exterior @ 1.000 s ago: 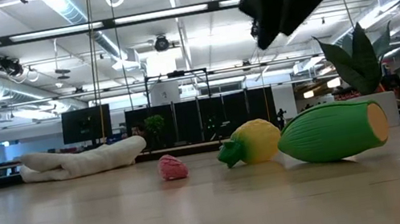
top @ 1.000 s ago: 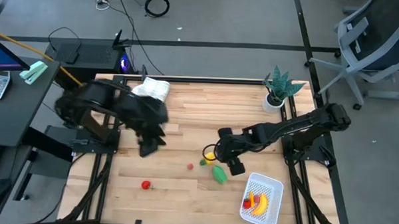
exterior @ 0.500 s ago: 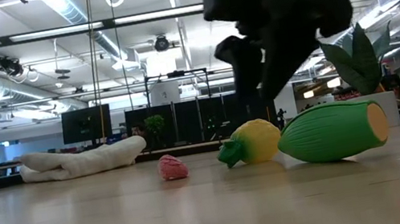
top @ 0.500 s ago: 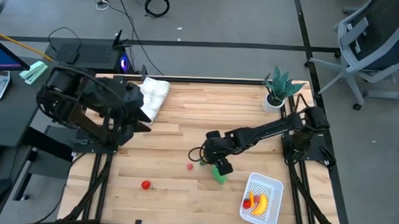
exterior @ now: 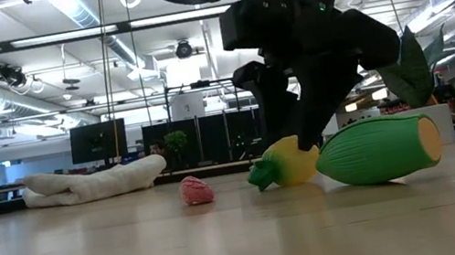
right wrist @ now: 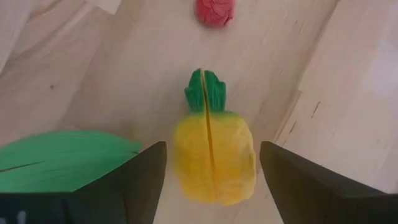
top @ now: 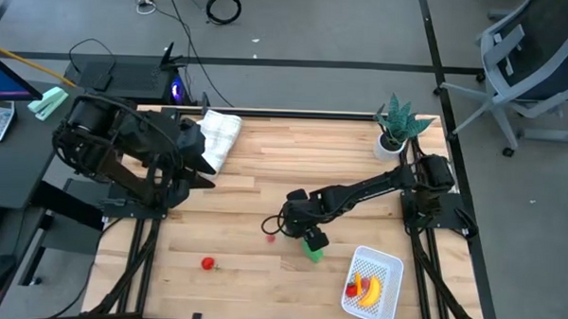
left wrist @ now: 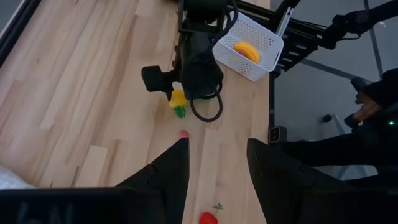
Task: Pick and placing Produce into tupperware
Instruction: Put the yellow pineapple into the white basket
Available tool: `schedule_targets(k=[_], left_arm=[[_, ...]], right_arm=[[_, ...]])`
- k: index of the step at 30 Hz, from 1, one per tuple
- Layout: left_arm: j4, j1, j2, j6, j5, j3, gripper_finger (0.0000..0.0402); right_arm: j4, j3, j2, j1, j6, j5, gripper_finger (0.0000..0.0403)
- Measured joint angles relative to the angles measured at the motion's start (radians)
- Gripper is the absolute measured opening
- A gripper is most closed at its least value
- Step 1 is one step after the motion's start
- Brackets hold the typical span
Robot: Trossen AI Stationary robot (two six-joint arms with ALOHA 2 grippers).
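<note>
The right gripper [right wrist: 208,186] is down low over the middle of the bench [top: 264,192], its fingers [right wrist: 134,183] spread wide apart with the yellow pineapple [right wrist: 213,152] lying between them. In the right wrist view the fingers stand clear of the pineapple on both sides, so nothing is grasped. The pineapple has a green stalk end that points towards a small pinkish-red piece [right wrist: 214,11] lying a little way off on the wood.

Just beside the pineapple lies the green oblong piece [exterior: 378,150], on its side, nearly touching it in the low view. A second tiny red piece [top: 207,263] with a green top sits well apart, near the front edge of the bench towards the left.

The tupperware [top: 386,265], a white mesh basket, stands at the front right corner of the bench. Inside it I can see the yellow banana [top: 371,291] and something small and red beside it.

The left gripper [left wrist: 214,174] waits above the back left part of the bench, its fingers parted and holding nothing. A white cloth [top: 219,134] lies bunched at the back left edge, and a green spiky plant [top: 399,121] in a white pot stands at the back right corner.
</note>
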Motion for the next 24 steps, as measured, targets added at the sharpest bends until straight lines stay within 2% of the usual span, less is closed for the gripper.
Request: schedule_targets(k=[24], left_arm=[[0.000, 0.000, 0.000, 0.026, 0.000, 0.000, 0.0167]], right_arm=[[0.021, -0.001, 0.055, -0.015, -0.030, -0.016, 0.0267]])
